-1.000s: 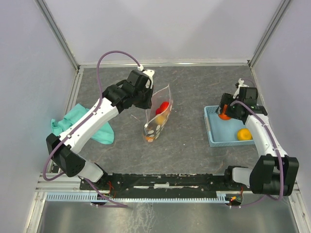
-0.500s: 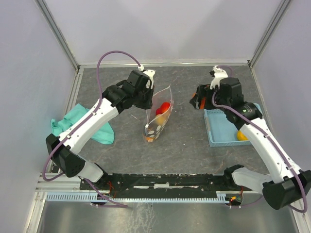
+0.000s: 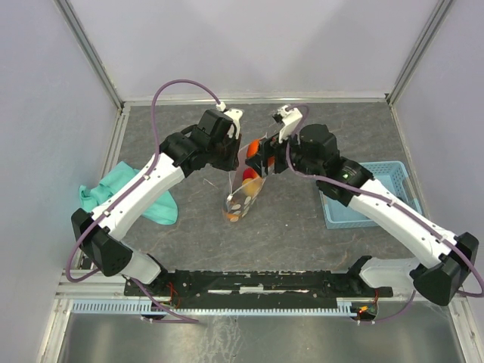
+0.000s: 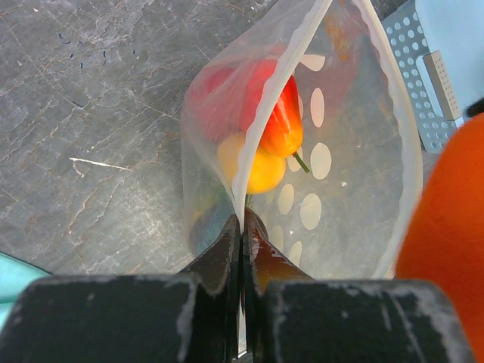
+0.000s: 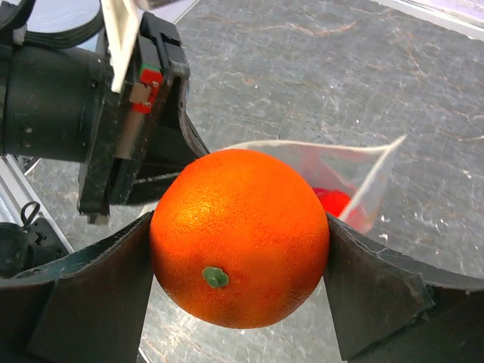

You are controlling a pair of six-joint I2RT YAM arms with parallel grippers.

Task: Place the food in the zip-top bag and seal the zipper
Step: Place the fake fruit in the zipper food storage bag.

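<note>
left claw (image 4: 242,227): pinching tight on the whitish zipper (image 4: 261,128) edge of the zip-top bag (image 4: 355,151)
bag mouth: gaping open ahead of the claw
red food (image 4: 283,128): lying inside against yellow food (image 4: 265,172), just beyond the claw tips
orange fruit (image 4: 446,249): looming right of the claw
bench (image 4: 91,91): spreading grey to the left

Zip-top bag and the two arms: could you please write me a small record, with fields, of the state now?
left jaws: shut on the rim of the zip-top bag
bag mouth: open, not sealed
inside bag: red fruit, yellow fruit
right jaws: wide, holding an orange close to the bag mouth
blue basket: on the table, right side
teal cloth: on the table, left side
</note>
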